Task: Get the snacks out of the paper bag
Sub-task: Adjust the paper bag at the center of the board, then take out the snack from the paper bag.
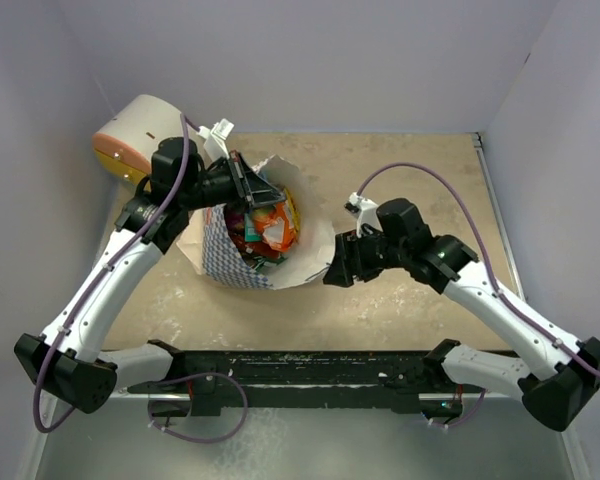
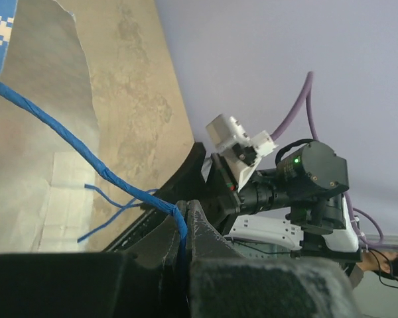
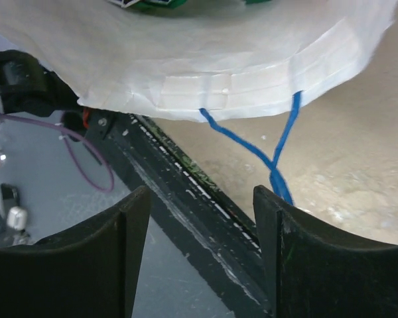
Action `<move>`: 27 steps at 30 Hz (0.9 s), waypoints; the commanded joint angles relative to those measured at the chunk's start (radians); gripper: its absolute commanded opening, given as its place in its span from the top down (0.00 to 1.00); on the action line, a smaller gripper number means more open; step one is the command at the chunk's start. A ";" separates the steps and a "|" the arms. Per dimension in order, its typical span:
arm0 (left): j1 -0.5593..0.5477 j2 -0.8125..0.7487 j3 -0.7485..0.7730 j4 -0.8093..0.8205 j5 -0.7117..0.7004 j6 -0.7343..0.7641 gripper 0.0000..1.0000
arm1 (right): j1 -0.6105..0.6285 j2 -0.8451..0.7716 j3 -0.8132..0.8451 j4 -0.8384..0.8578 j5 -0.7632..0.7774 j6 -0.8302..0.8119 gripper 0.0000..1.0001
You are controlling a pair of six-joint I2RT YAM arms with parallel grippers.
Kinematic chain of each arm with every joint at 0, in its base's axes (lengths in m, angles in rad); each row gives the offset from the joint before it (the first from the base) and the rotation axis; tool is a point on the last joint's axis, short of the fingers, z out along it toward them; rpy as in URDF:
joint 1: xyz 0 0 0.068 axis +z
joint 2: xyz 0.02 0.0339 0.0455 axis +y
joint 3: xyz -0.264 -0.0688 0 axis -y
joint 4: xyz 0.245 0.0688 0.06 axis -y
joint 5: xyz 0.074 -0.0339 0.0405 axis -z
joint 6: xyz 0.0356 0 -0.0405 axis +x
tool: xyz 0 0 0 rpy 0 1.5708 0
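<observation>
At the upper left of the top view, one cream cylinder point(image 1: 140, 135) lies by the table's point(image 1: 420, 165) far corner. Just right of it, the left hand point(image 1: 248, 185) sits at the far rim of the single paper bag point(image 1: 225, 260), which gapes toward the camera with the snacks point(image 1: 270, 225) bunched inside, too crowded to count. Only the left wrist view shows that hand point(image 2: 186, 228) pinched tight on one blue cord handle point(image 2: 73, 142). The right wrist view shows a second cord handle point(image 3: 278, 165) dangling loose from the bag's white rim point(image 3: 252, 83), with the right hand point(image 3: 202, 218) spread wide and holding nothing, and bare table running to the right edge.
</observation>
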 commanded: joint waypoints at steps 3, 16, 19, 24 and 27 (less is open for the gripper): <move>-0.094 -0.031 0.009 0.029 -0.033 -0.077 1.00 | -0.003 -0.061 0.131 -0.122 0.235 -0.075 0.29; -0.125 -0.071 0.023 0.065 -0.199 -0.055 1.00 | 0.007 -0.012 0.076 0.469 0.100 -0.115 0.23; -0.124 -0.099 0.015 0.035 -0.234 -0.065 1.00 | 0.032 0.032 0.026 0.687 0.154 -0.051 0.25; -0.124 -0.139 0.021 0.006 -0.282 -0.074 1.00 | 0.079 0.200 0.046 0.912 0.236 0.136 0.29; -0.124 -0.125 0.060 -0.069 -0.294 -0.071 1.00 | 0.125 0.285 0.071 1.010 0.323 0.288 0.31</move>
